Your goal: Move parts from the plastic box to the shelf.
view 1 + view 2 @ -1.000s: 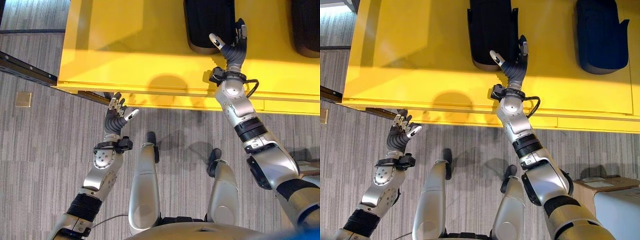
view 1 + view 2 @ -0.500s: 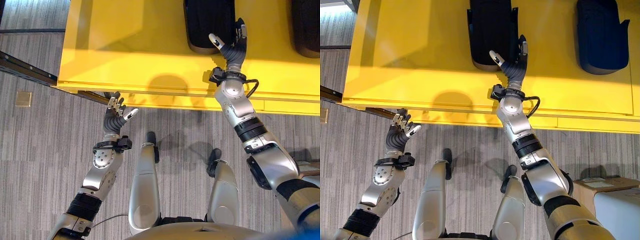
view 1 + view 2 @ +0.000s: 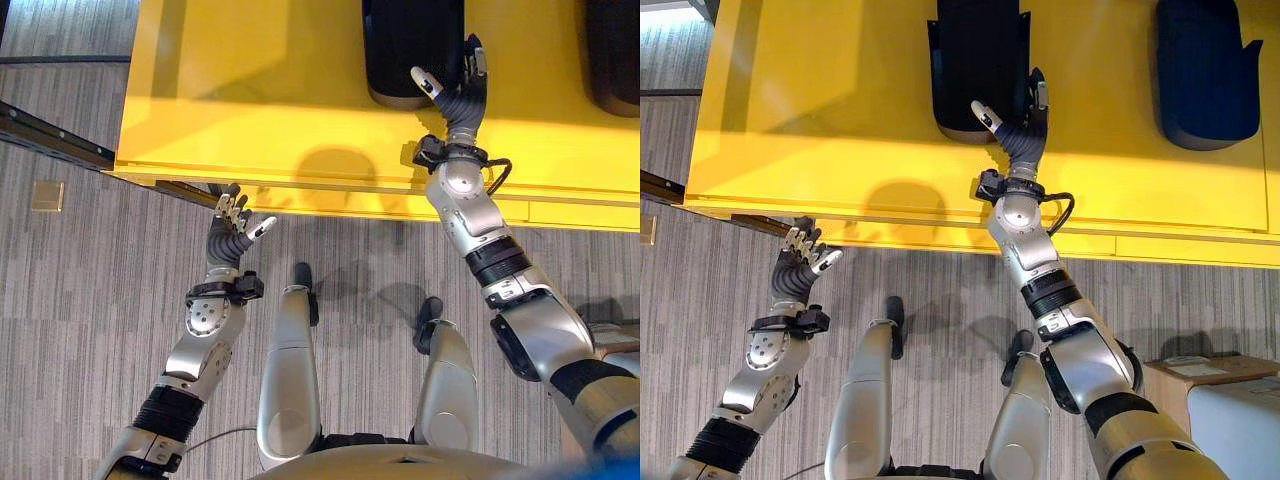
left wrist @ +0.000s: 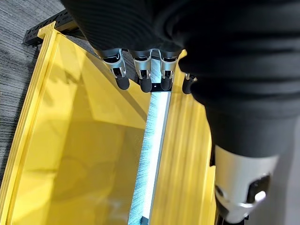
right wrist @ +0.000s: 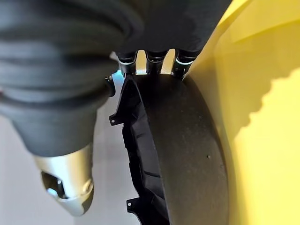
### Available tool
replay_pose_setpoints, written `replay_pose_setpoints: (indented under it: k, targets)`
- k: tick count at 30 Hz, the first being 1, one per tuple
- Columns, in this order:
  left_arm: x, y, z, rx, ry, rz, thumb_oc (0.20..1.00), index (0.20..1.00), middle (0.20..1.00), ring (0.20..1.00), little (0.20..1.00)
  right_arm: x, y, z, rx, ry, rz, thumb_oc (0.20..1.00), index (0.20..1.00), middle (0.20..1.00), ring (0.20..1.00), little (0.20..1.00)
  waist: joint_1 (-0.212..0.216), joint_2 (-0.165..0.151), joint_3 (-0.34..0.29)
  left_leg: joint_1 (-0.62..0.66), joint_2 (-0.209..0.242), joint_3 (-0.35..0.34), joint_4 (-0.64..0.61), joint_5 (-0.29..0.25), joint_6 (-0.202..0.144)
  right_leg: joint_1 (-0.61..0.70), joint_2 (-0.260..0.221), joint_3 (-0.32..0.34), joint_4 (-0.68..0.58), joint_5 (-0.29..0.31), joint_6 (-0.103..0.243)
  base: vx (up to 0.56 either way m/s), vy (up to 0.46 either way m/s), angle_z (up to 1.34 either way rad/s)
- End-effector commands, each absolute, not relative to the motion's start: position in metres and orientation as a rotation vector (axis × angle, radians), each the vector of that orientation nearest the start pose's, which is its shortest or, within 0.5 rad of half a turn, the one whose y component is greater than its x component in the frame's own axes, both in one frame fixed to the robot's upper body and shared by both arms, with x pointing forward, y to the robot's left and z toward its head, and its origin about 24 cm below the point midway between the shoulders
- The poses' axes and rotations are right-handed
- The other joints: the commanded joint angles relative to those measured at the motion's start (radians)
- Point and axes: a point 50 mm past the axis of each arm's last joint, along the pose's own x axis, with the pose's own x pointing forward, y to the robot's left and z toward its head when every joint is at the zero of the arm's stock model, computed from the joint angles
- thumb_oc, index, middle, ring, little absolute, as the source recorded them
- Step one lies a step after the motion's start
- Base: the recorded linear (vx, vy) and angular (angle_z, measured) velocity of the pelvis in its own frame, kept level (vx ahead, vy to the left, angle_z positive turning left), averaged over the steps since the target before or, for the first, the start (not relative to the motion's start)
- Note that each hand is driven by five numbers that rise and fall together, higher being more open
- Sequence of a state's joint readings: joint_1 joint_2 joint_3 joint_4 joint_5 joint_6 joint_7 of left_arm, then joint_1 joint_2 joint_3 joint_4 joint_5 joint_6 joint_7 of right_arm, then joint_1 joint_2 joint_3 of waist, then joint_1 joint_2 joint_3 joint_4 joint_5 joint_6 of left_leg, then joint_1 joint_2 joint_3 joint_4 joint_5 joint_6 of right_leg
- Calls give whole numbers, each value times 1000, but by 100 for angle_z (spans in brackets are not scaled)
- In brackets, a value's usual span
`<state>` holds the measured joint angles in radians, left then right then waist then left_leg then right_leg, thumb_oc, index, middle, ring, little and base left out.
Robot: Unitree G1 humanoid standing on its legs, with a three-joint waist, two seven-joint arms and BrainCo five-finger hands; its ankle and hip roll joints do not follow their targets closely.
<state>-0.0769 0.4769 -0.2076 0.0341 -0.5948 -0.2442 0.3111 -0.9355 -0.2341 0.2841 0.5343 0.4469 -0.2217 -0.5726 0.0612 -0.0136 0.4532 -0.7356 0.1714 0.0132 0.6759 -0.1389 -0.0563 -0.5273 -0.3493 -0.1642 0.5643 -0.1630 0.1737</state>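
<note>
Black part (image 3: 977, 62) on the yellow shelf (image 3: 820, 110): we are laying our right robot hand (image 3: 1018, 128) against it, fingers straight; left robot hand (image 3: 800, 262) is hanging spread below.

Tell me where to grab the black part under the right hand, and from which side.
Grip the black part across its rounded near end, coming from the shelf's front edge. It lies flat and long, pointing away, and the right hand already spreads open over that end.
</note>
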Motion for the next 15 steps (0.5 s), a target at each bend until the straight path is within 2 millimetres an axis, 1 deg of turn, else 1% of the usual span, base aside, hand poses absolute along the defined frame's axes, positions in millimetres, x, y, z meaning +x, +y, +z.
replay_pose_setpoints:
  k: [1, 2, 3, 4, 5, 6, 12, 13, 14, 15]
  targets:
    - [263, 208, 98, -126, -292, 124, 1000, 1000, 1000, 1000, 1000, 370, -106, 236, 213, -569, -146, 1000, 1000, 1000, 1000, 1000, 25, 1, 1, -17, 21, -37, -6, 6, -17, 46, 13, -8, 37, 5, -40, 89, -25, 1]
    - [262, 209, 98, -125, -291, 125, 1000, 1000, 1000, 1000, 1000, 370, -106, 235, 211, -566, -146, 1000, 1000, 1000, 1000, 1000, 25, -2, -3, -7, 22, -39, 1, -22, -25, 56, 14, -6, 42, -17, -34, 0, 0, 0]
    - [263, 209, 99, -124, -294, 124, 1000, 1000, 1000, 1000, 1000, 370, -106, 235, 211, -566, -145, 1000, 1000, 1000, 1000, 1000, 25, 0, 0, -16, 20, -37, -11, 8, -16, 48, 13, -9, 33, 7, -39, 88, -16, 4]
    - [262, 209, 99, -123, -294, 126, 1000, 1000, 1000, 1000, 1000, 370, -106, 234, 210, -564, -148, 1000, 1000, 1000, 1000, 1000, 25, -2, -2, -7, 22, -39, -1, -21, -25, 57, 14, -6, 41, -15, -33, -77, 23, 9]
    - [263, 209, 99, -123, -296, 125, 1000, 1000, 1000, 1000, 1000, 370, -106, 235, 211, -566, -148, 1000, 1000, 1000, 1000, 1000, 25, 0, 1, -16, 21, -36, -9, 7, -16, 47, 14, -8, 35, 6, -39, 88, -21, 10]
    - [263, 209, 99, -122, -294, 128, 1000, 1000, 1000, 1000, 1000, 370, -106, 234, 212, -566, -149, 1000, 1000, 1000, 1000, 1000, 26, -2, -3, -7, 22, -40, -2, -21, -24, 57, 13, -5, 40, -15, -33, 8, -5, 11]
    - [262, 209, 98, -119, -291, 131, 1000, 1000, 1000, 1000, 1000, 370, -107, 235, 217, -569, -153, 1000, 1000, 1000, 1000, 1000, 28, -1, -2, -10, 21, -40, 1, -24, -23, 53, 13, -7, 47, -16, -33, 4, -2, 2]
    - [262, 209, 98, -119, -292, 130, 1000, 1000, 1000, 1000, 1000, 369, -107, 235, 217, -572, -153, 1000, 1000, 1000, 1000, 1000, 27, 1, 2, -21, 19, -36, -5, 4, -15, 43, 12, -9, 42, 5, -39, 0, 0, 0]
    - [262, 209, 98, -119, -291, 130, 1000, 1000, 1000, 1000, 1000, 369, -107, 234, 216, -567, -153, 1000, 1000, 1000, 1000, 1000, 27, -1, -2, -12, 20, -38, 4, -24, -23, 52, 13, -6, 48, -16, -33, 0, 0, 0]
    - [262, 209, 98, -120, -292, 130, 1000, 1000, 1000, 1000, 1000, 369, -107, 234, 216, -566, -153, 1000, 1000, 1000, 1000, 1000, 26, -1, -1, -12, 19, -38, 3, -25, -23, 52, 12, -7, 48, -17, -33, 83, -18, -1]
